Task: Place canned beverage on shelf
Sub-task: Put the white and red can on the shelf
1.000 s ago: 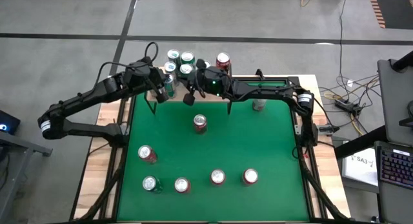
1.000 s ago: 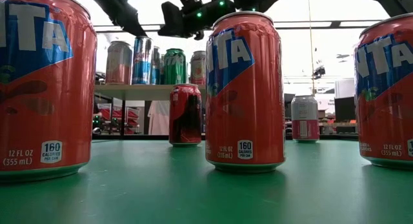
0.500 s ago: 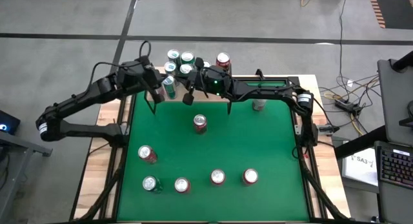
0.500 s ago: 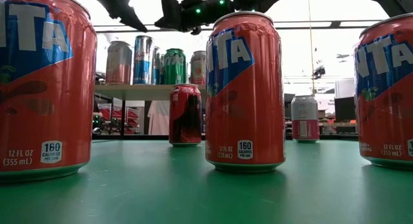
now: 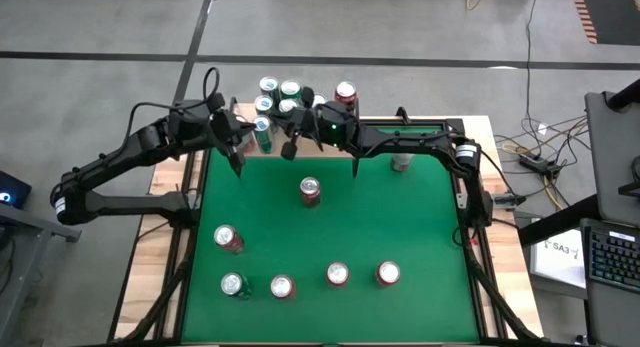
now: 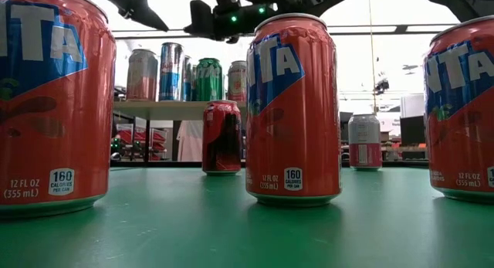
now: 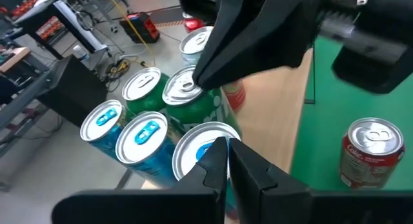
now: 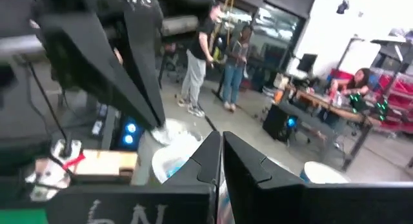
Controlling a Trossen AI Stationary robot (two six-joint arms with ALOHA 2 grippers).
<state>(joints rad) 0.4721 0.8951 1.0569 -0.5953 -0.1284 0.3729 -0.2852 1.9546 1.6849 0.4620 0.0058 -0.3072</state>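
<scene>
Red, green and blue cans on a green table

The table top [image 5: 400, 222] is plain green with pale wood borders. Near cans [image 6: 293, 106] are orange-red with a blue band and white lettering; a darker red can [image 6: 222, 137] stands behind, and a silver can with a red base [image 6: 364, 142]. On the light-wood shelf [image 6: 166, 107] stand a green can [image 6: 207, 79] and a blue-and-silver can [image 6: 170, 71].

A: What rests on the green table [image 5: 400, 222]?
B: Six upright cans: one red can [image 5: 310, 191] near centre, five toward the near edge, plus one pale can [image 5: 401, 163] at the far right.
A: And the shelf [image 6: 166, 108]?
B: A cluster of upright cans [image 6: 185, 71], silver, blue and green.
</scene>
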